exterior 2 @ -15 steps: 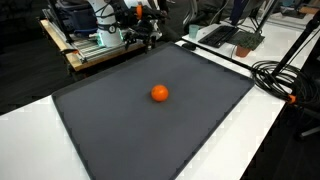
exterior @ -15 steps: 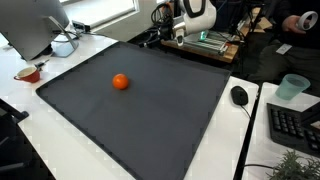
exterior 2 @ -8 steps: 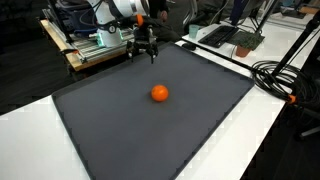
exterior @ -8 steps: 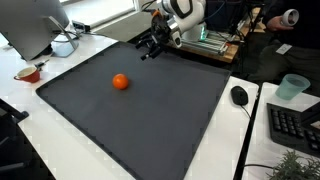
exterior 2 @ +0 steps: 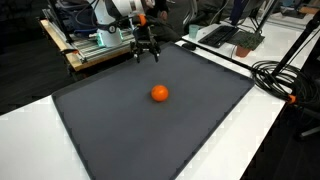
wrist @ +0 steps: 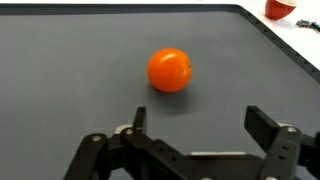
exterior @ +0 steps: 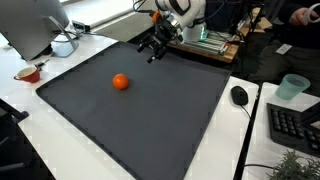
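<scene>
- Dark grey mat [exterior: 150,120] covers most of a white table [exterior 2: 30,130]. Office clutter sits round the edges: a monitor [exterior: 30,25] at the upper left, and a mouse [exterior: 239,95] and a keyboard [exterior: 295,125] at the right.
- An orange [exterior: 120,82] sits alone on the mat, left of centre in that exterior view. In the wrist view it lies just above the middle of the frame [wrist: 169,71].
- The gripper [exterior: 153,56] hangs over the far edge of the mat, at the upper middle of both exterior views [exterior 2: 147,56], well apart from the orange.
- Its fingers [wrist: 138,118] are spread wide along the bottom of the wrist view, with nothing between them.
- To my eye the step in hand is the approach to the orange.
- In the wrist view the fruit sits a little left of the gap's midline, so I would line the gap up on it before going down.
- A round fruit rolls easily. It seems best to lower straight down with the fingers spread until one stands on each side of the widest part, so neither nudges it first.
- The squeeze should be gentle, just enough to hold the fruit without bruising the skin.
- Nothing else lies on the mat near the orange, so the path across looks free.
</scene>
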